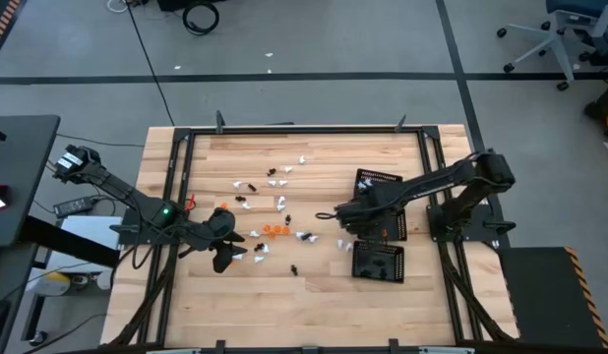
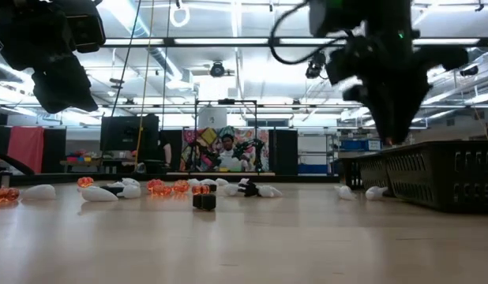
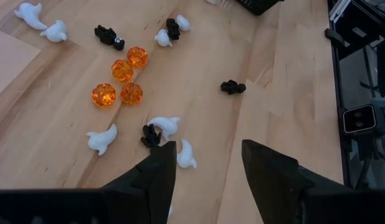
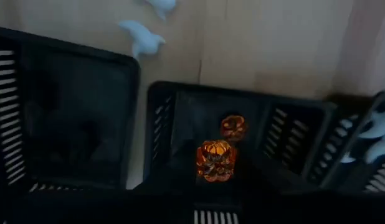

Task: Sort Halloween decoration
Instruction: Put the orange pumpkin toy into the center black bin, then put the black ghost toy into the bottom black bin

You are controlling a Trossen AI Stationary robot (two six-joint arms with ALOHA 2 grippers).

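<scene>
Halloween decoration (image 1: 274, 230) pieces are scattered mid-table at the high view's centre. An orange pumpkin (image 4: 215, 160) is held clamped in the right gripper (image 4: 216, 171) over the middle tray (image 4: 180, 118). The left gripper (image 3: 205, 168) is partly open beside a white ghost (image 3: 185, 154). These trinkets are judged light, hard and slippery; a grip across the body is advised.

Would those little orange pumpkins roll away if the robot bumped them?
Probably a bit. The orange pumpkins look round and ribbed, so a nudge could roll them. They seem tiny and likely light beside the left gripper. Their glossy, see-through surface might be slippery.
</scene>
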